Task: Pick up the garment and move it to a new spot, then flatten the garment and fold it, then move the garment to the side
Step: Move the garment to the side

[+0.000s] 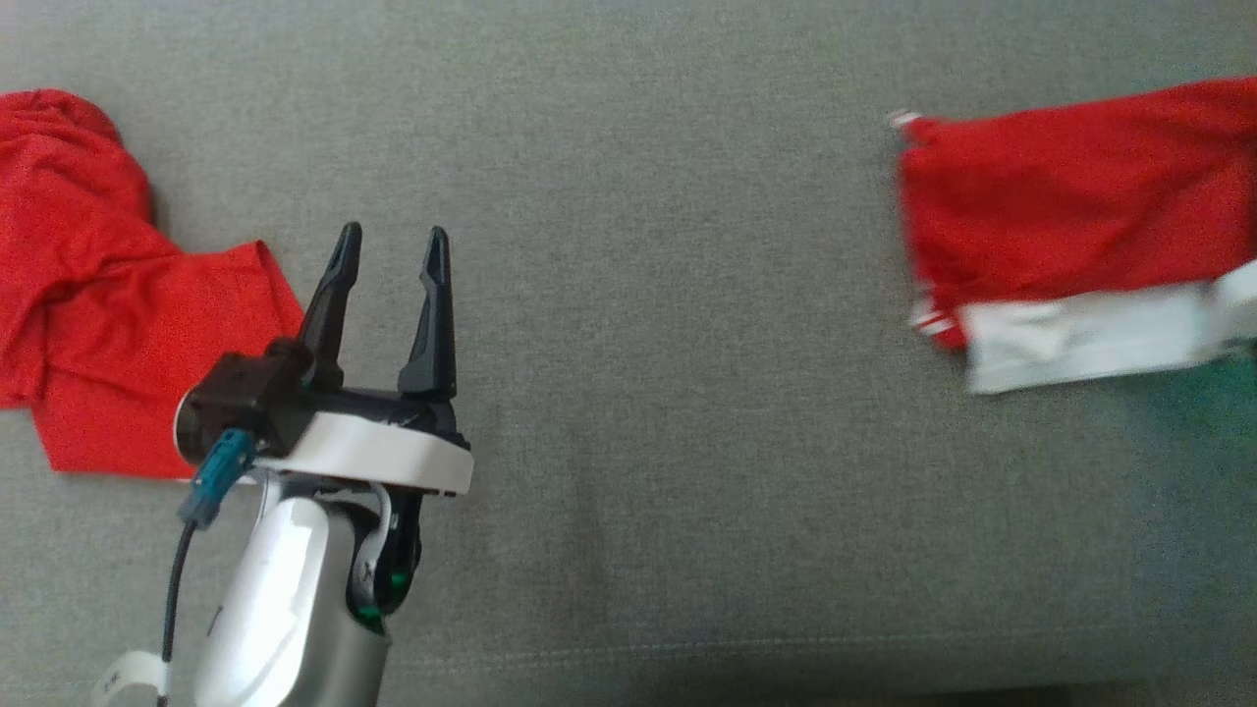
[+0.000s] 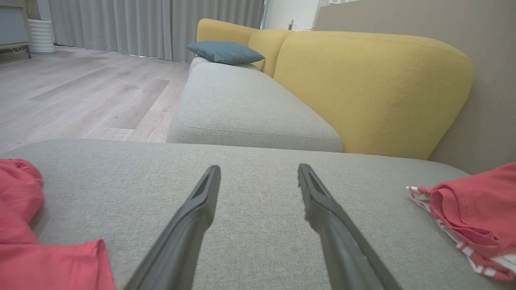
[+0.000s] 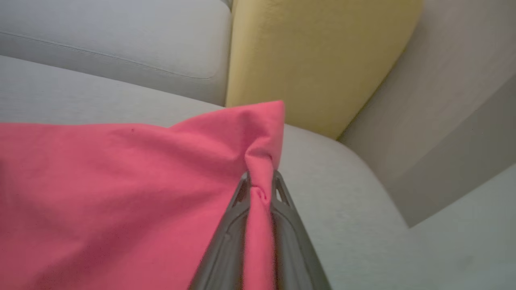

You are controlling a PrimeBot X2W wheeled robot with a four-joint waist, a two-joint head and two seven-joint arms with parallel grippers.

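Red fabric of the red-and-white garment is bunched into a thin fold between the right gripper fingers, jaws pinching it near an edge. That garment lies at the right end of the grey sofa seat, blurred in the head view. Left gripper hovers with jaws spread, holding nothing, just beside a second red garment. Risks: the pinch looks small, so cloth may slip out on the lift. A one-point hold likely leaves it hanging crumpled, which makes flattening harder. Setting it down near the second garment could tangle both.
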